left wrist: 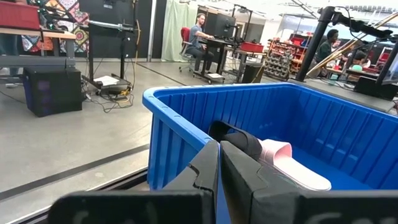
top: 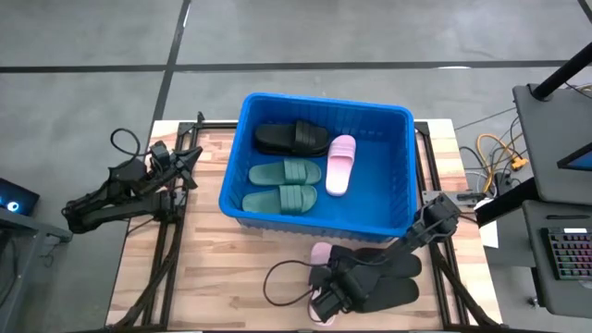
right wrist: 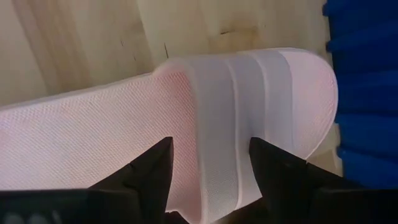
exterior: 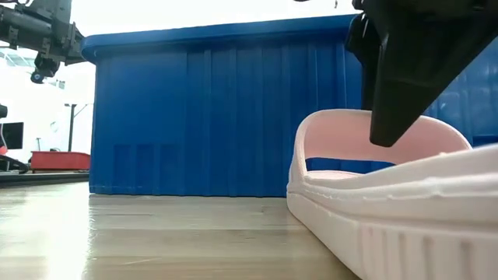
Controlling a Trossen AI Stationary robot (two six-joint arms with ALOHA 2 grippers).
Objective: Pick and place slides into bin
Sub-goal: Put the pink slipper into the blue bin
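pink rubber fills my right wrist view: the last pink slide (right wrist: pixel 186 130) lies on the wooden table (top: pixel 231 277) right under my right gripper (right wrist: pixel 208 155). its fingers (right wrist: pixel 152 165) stand half open, one to each side of the strap, and they hold nothing yet.

from above, the slide (top: pixel 320 252) shows only as a sliver past the arm, just beside the near wall of the bin (top: pixel 319 220) and outside it. its long axis, as far as i can judge, runs away from that wall toward the table's near edge. the jaws straddle the strap across its width, so a close here should pinch the strap from both sides. in the low view a dark finger (exterior: pixel 405 78) hangs just above the strap's arch (exterior: pixel 350 136); i cannot tell whether it touches.

the right arm is plainly the nearer one, being directly over the slide. my left gripper (left wrist: pixel 219 171) waits well apart, off the bin's left side at the table's left edge, fingers pressed together and empty.

inside the bin lie a black slide (top: pixel 291 138), a green pair (top: pixel 285 185) and the other pink slide (top: pixel 339 164). two more black slides (top: pixel 384 277) lie on the table under the right arm, just beside the pink one.

my judgement: drop a little, close on the strap, then lift clear of the rim, since the wall stands right next to the toe.
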